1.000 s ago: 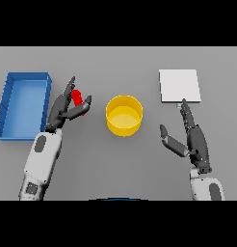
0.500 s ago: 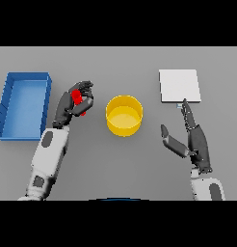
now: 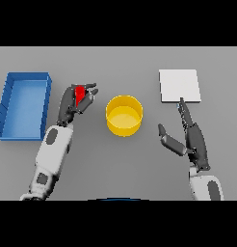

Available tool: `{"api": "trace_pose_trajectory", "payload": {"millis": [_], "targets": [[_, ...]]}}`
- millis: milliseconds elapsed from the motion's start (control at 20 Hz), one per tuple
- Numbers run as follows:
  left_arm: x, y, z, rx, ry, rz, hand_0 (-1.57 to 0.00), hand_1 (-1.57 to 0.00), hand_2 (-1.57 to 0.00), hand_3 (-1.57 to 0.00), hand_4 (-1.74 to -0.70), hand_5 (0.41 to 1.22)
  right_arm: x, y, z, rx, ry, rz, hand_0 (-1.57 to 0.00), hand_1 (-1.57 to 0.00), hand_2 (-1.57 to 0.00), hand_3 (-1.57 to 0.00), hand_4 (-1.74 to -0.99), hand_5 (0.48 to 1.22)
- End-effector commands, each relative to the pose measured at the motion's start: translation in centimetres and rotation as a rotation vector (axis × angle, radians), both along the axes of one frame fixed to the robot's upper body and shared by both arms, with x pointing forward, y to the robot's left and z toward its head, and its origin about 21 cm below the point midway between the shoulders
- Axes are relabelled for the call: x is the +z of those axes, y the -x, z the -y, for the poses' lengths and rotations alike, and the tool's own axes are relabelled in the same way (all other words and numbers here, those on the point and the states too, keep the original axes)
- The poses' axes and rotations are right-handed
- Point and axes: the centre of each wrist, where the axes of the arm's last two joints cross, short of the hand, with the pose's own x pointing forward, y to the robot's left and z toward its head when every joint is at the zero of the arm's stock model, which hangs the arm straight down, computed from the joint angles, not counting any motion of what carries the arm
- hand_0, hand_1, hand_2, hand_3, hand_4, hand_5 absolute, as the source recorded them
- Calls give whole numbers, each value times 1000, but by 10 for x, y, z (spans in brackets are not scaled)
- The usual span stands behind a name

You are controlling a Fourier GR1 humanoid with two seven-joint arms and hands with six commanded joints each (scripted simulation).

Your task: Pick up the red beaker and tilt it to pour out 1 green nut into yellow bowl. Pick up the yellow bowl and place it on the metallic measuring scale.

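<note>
My left hand (image 3: pixel 72 102) is curled round the small red beaker (image 3: pixel 80 93), to the left of the yellow bowl (image 3: pixel 124 115). Only part of the beaker shows between the dark fingers and thumb. The bowl stands upright in the middle of the table, apart from both hands. The flat white scale (image 3: pixel 179 86) lies at the back right. My right hand (image 3: pixel 190 137) hovers just in front of the scale and right of the bowl, fingers straight and holding nothing. I cannot make out a green nut.
A blue tray (image 3: pixel 24 104) with raised walls stands at the far left, beside my left forearm. Grey table surface stretches between the bowl and the scale.
My left hand has closed round the red beaker and moved it slightly right, toward the bowl. The right hand has barely moved.
</note>
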Motion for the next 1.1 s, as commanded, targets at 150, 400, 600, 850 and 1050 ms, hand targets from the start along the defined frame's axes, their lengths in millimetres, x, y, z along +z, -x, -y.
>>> {"api": "trace_pose_trajectory", "payload": {"millis": [150, 400, 600, 850, 1050], "targets": [[13, -2, -5, 8, -17, 56, -1522, -1523, -1524, -1523, -1692, 1100, -2, 1, -1, -12, 21, -1, 1, 1, 1, 1, -1254, 667], [55, -7, 3, -44, -157, 129, -1555, -1555, -1556, -1555, -1725, 1107, -1, 2, -2, -9, 35, 25, 1, 1, 1, 1, -1249, 679], [76, -9, 10, -176, -427, 144, -1563, -1563, -1563, -1563, -1733, 1119, 2, 5, -2, -20, 51, 21, 1, 1, 1, 1, -1243, 694], [85, -6, -4, -231, -562, 163, -1564, -1565, -1565, -1565, -1734, 1112, 2, 7, 2, -20, 56, -3, 1, 1, 1, 1, -1248, 711], [95, -12, 13, -330, -903, 242, -1568, -1568, -1568, -1568, -1738, 1137, 2, 7, -3, -5, 53, 12, 1, 1, 1, 1, -1266, 720]]}}
